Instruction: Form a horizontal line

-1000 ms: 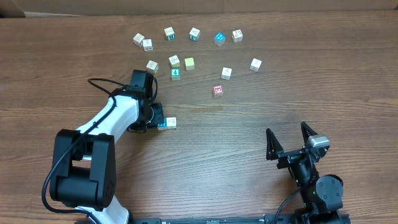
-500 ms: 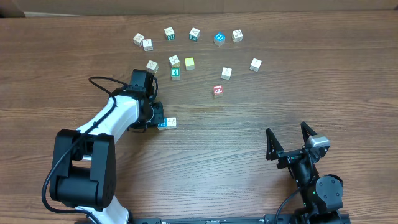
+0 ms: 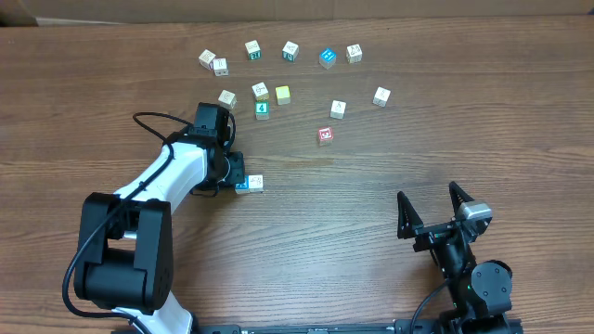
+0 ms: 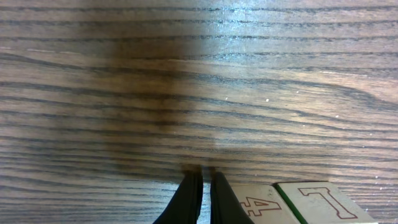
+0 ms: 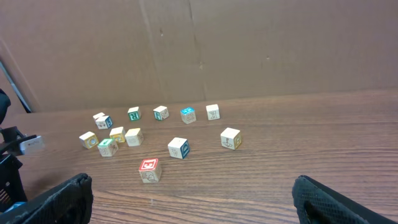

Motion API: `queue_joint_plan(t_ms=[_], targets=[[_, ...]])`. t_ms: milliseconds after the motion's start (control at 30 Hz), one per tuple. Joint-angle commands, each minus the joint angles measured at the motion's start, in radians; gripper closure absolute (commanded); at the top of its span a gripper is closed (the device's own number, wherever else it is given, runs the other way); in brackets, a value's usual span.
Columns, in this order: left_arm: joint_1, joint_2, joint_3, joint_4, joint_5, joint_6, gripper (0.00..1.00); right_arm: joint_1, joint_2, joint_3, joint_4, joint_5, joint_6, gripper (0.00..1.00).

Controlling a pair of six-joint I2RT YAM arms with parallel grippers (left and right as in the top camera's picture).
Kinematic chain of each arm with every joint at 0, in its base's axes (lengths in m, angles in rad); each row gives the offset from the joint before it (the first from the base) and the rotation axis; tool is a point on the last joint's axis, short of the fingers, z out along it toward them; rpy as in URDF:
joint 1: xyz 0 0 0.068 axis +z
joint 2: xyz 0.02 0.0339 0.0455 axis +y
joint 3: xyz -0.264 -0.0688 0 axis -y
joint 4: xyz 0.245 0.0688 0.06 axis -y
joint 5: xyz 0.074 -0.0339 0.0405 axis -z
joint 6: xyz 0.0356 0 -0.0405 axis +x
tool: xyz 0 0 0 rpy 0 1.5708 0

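Overhead: I see the four line cubes in the upper middle of the frame, well apart from both grippers. Left to right they are the teal cube [image 3: 252, 49], the inner cream cube [image 3: 290, 51], the blue cube [image 3: 327, 57] and the end cream cube [image 3: 354, 54]. There are gaps between them, and the blue one sits a little lower than the rest. Below them a yellow cube [image 3: 282, 95] and a red cube [image 3: 325, 135] lie among other loose cubes. My left gripper [image 3: 234, 176] is left of centre, low over the table [image 3: 371, 241], just beside a pair [image 3: 251, 185] of touching cubes. From up here I cannot make out how its jaws stand. The right gripper [image 3: 428, 193] is at the lower right, spread wide with nothing between its tips.

Left wrist: the left fingers [image 4: 189, 199] rise from the bottom edge, pressed together and pinching nothing. Just right of them, at the bottom edge, sits the 4 cube [image 4: 261, 205]; I cannot tell whether it touches the finger. The 7 cube [image 4: 323, 200] butts against its right side.

Right wrist: the right fingers fill the two bottom corners, wide apart, with bare table between them. The line cubes sit left of centre in the middle distance, in front of a cardboard wall [image 5: 249, 43]. The red cube is nearer the camera.
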Motion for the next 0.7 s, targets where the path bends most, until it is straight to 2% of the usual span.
queue_joint_plan(t_ms=[0,667], targets=[[-0.007,0.013,-0.010,0.007,0.011,0.023,0.96,-0.002,-0.008,-0.010,0.006,0.000,-0.002,0.00],[-0.008,0.013,-0.010,0.014,0.011,0.023,0.96,-0.002,-0.008,-0.010,0.006,0.000,-0.002,0.00]])
